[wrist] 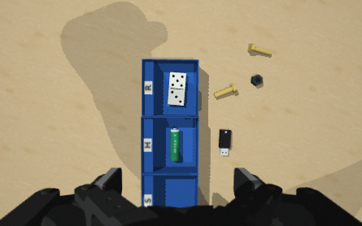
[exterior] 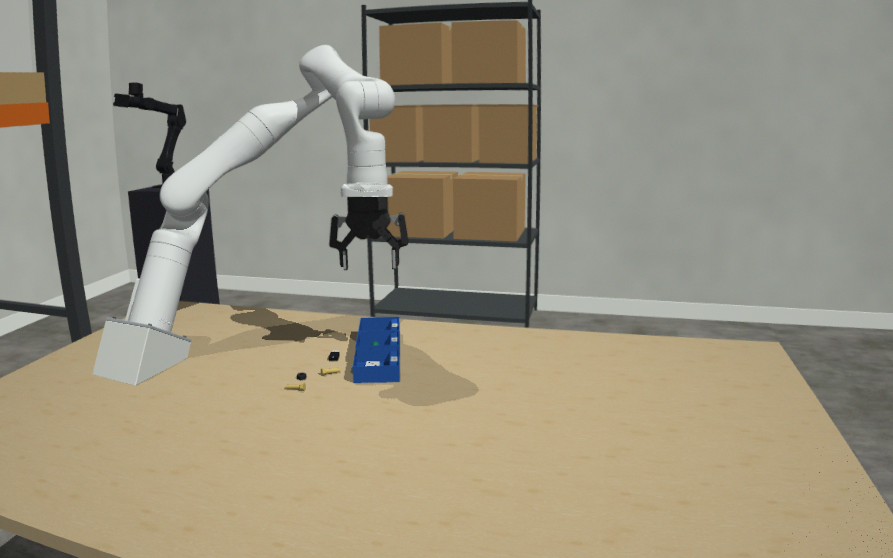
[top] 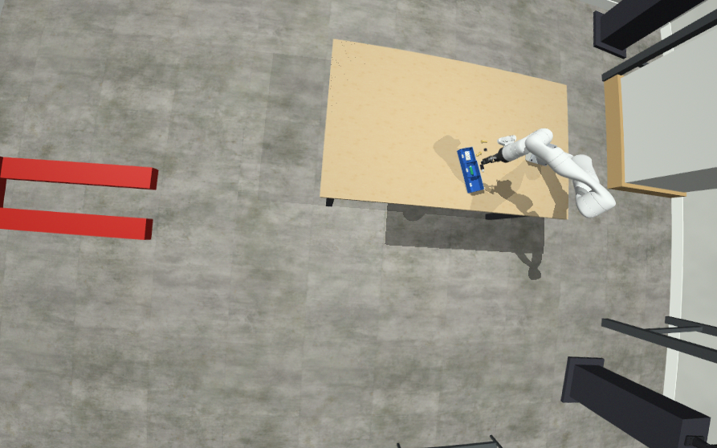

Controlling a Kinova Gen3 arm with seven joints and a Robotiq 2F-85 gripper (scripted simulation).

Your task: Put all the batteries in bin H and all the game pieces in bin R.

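Note:
My gripper (exterior: 369,263) (wrist: 178,180) is wide open and empty, high above the blue bin row. The bin marked R (wrist: 148,106) holds one white domino (top: 467,155) (exterior: 372,363) (wrist: 176,94) with black dots, lying flat. The middle bin, marked H (wrist: 148,162), holds one green battery (top: 471,170) (exterior: 375,343) (wrist: 175,145), lying on its side. The bin marked S (wrist: 179,193) is partly hidden behind my gripper in the wrist view; the part that shows is empty. The bins stand on the table (top: 394,111) (exterior: 574,430). No battery or game piece shows outside them.
Beside the bins lie a black USB stick (exterior: 333,356) (wrist: 224,139), a dark nut (exterior: 301,376) (wrist: 256,80), one brass bolt (exterior: 330,371) (wrist: 225,92) near bin R, and another brass bolt (exterior: 295,387) (wrist: 260,50) farther out. A shelf rack (exterior: 463,87) with boxes stands behind the table.

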